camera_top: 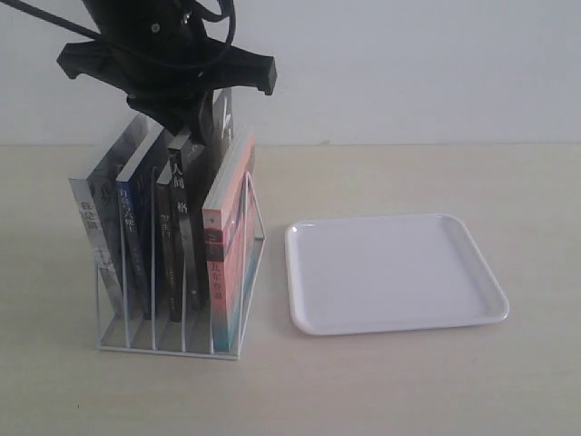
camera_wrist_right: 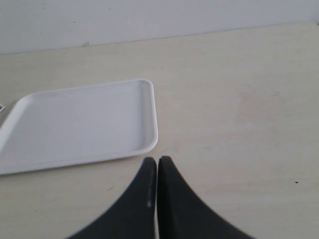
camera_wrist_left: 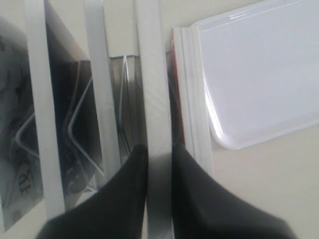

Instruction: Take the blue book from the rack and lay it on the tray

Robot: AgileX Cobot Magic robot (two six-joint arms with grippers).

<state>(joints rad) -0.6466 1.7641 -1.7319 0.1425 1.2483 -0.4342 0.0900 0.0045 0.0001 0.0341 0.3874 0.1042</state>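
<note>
The white wire rack [camera_top: 169, 349] holds several upright books. The blue book [camera_top: 132, 229] shows a blue spine, second from the left. My left gripper [camera_top: 184, 127] reaches down from above and is shut on the top edge of a taller dark-spined book [camera_top: 188, 227] standing right beside the pink book [camera_top: 227, 245]. In the left wrist view the left gripper [camera_wrist_left: 158, 149] pinches that book's white page edge [camera_wrist_left: 153, 89]; its cover colour is hidden there. The white tray [camera_top: 390, 272] lies bare to the right. My right gripper [camera_wrist_right: 157, 160] is shut on nothing, held back away from the tray [camera_wrist_right: 75, 124].
A grey-covered book [camera_top: 95, 227] leans at the rack's left end and a short black one [camera_top: 164, 245] stands mid-rack. A pale wall runs behind the table. The tray [camera_wrist_left: 259, 74] lies close to the rack's right side.
</note>
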